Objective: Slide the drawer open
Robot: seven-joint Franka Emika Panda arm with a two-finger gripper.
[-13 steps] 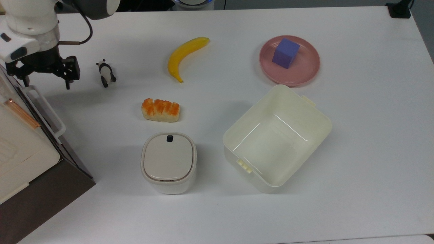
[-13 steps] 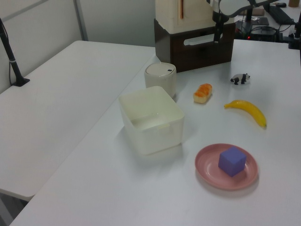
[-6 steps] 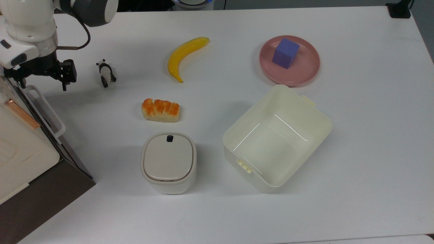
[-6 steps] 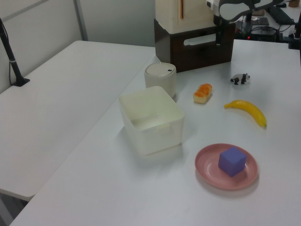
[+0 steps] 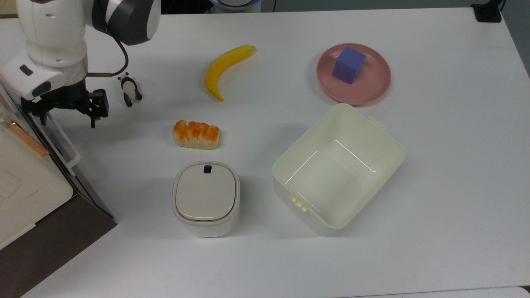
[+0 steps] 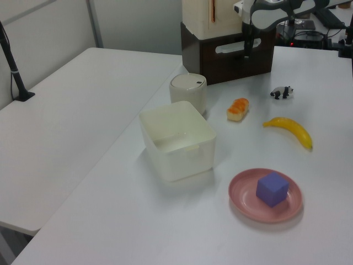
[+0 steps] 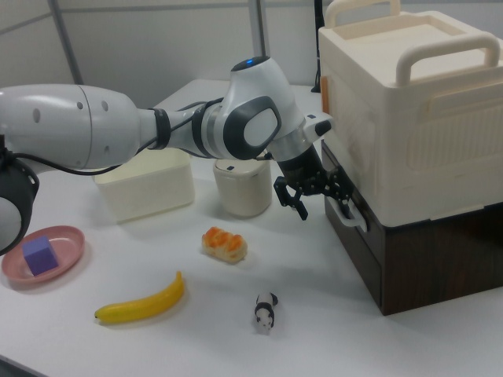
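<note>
A white Franka arm with a black two-finger gripper (image 5: 68, 109) reaches toward a wooden drawer with a dark brown front panel (image 7: 351, 236) and a white bar handle (image 5: 62, 138), which sits at the top view's left edge beneath a large cream plastic box with carrying handles (image 7: 409, 102). Compared with half a second ago, the gripper has moved along the drawer front, away from the handle's far end and toward its middle, and it now sits at the bar. Its fingers are spread, and in the top view one finger lies on the drawer side of the bar and the other on the table side, so they seem to straddle the handle without yet pinching it. The drawer looks fully closed, its front flush with the cabinet. In my judgement the approach is nearly finished; closing on the bar and pulling outward remain. On the white table (image 5: 434, 207) stand a small toy panda (image 5: 129, 89) just beside the gripper, a yellow plastic banana (image 5: 225, 68), an orange-topped toy bread loaf (image 5: 196, 134), a lidded cream container (image 5: 205, 198), an open cream plastic bin (image 5: 372, 136) and a pink plate (image 5: 372, 89) holding a purple cube (image 5: 349, 64); all lie clear of the drawer's likely outward path except perhaps the panda.
</note>
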